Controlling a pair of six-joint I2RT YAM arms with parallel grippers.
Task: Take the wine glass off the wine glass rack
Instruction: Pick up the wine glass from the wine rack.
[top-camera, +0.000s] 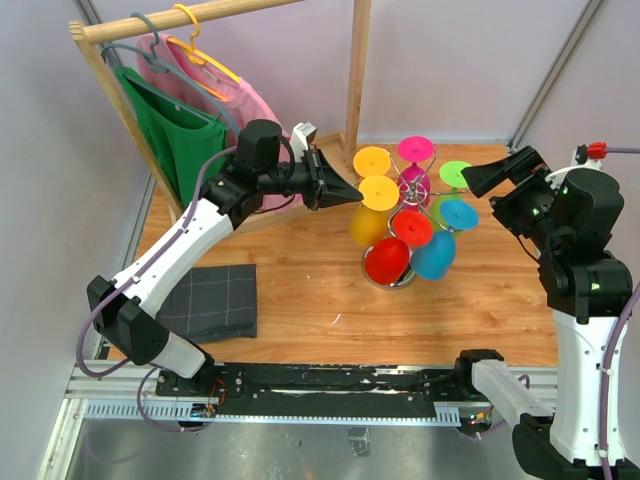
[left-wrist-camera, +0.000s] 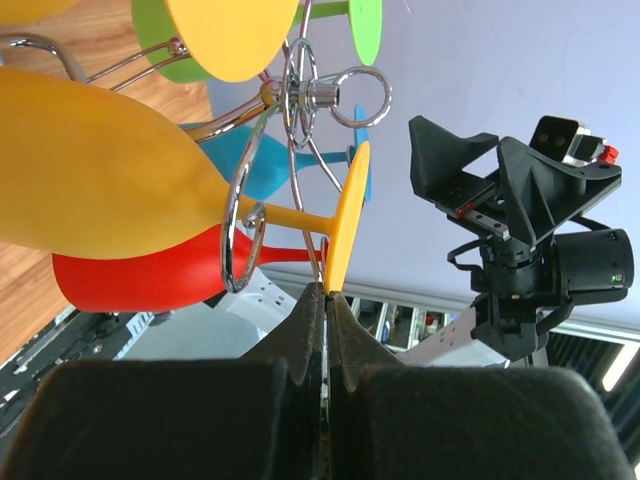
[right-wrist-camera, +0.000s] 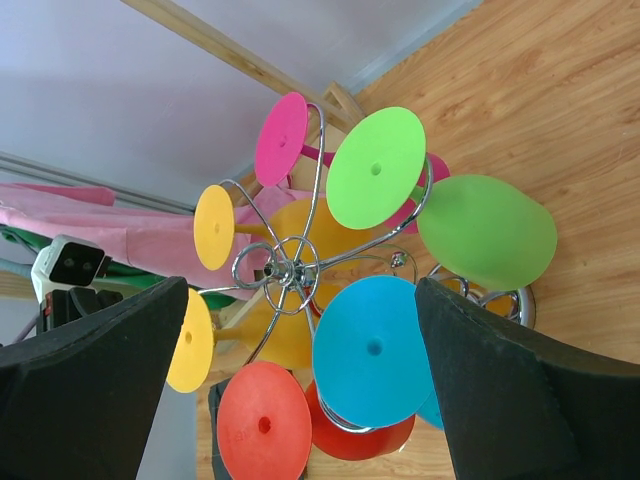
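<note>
The wine glass rack stands on the wooden counter, toward the far edge and a little right of the middle. Coloured glasses hang from its curled hooks with their feet upward: a pink glass, a green glass, a blue glass, a red glass and two yellow ones.

The yellow wine glass on the rack's left side hangs on its hook. In the left wrist view its stem passes through a chrome loop, with the bowl on one side and the foot on the other. The second yellow glass hangs just behind it, nearer the far edge.

The left tool reaches in from the left. Its fingers are pressed together, and the rim of the yellow wine glass's foot sits pinched at their very tips.

The right tool is on the rack's right side, apart from it and pointing toward it. Its fingers are spread wide and grasp nothing. Seen from its own camera, the whole rack sits framed between them.

A wooden clothes rack stands at the far left corner, with a green garment and a pink garment on hangers. A folded dark grey cloth lies flat near the left edge, toward the near side.
</note>
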